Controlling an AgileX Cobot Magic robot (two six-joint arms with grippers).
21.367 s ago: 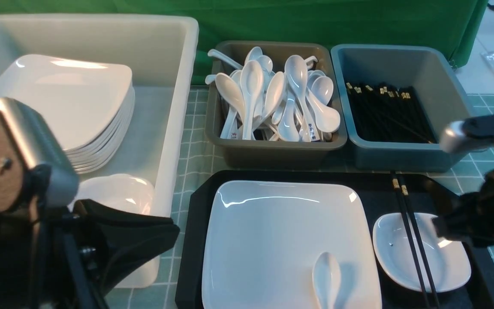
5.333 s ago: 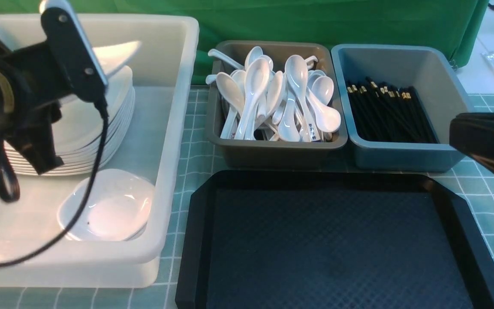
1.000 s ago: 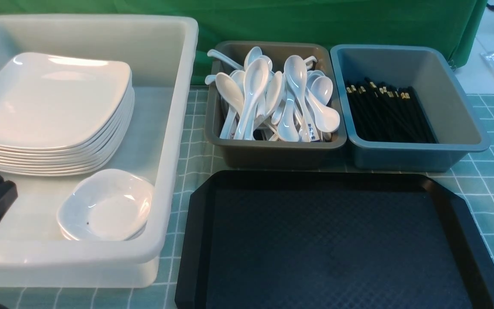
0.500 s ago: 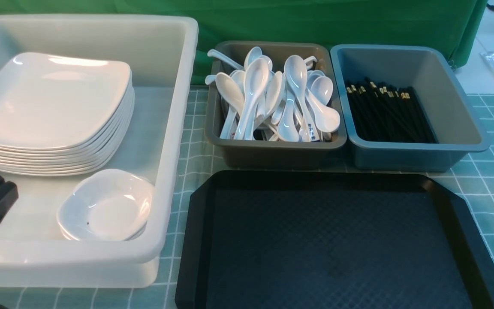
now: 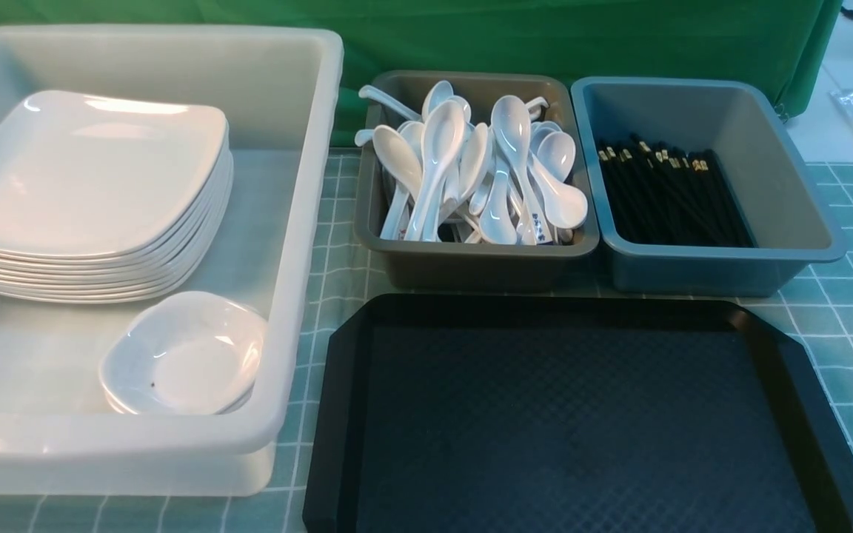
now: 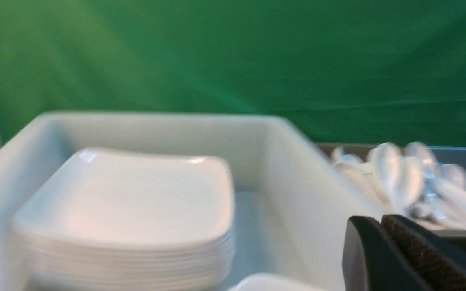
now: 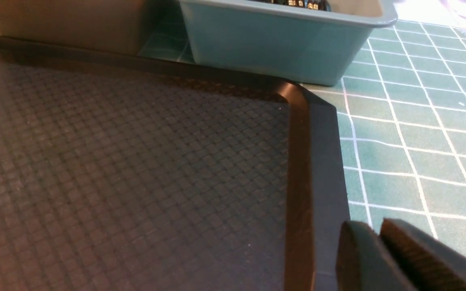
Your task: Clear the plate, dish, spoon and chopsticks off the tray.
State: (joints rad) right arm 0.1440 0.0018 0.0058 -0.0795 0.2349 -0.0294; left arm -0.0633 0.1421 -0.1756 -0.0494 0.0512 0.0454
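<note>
The tray (image 5: 589,414) lies bare, plate (image 5: 86,174) and dish (image 5: 186,355) binned in the white tub (image 5: 308,185), seemingly nothing left; left claw (image 6: 380,226) together, right claw (image 7: 378,234) indeterminate.

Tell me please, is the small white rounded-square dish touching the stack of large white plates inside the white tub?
Apart. The front view shows a strip of tub floor between the dish and the plate stack.

left pincer (image 6: 380,226) closed, right pincer (image 7: 378,232) nearly closed
</note>
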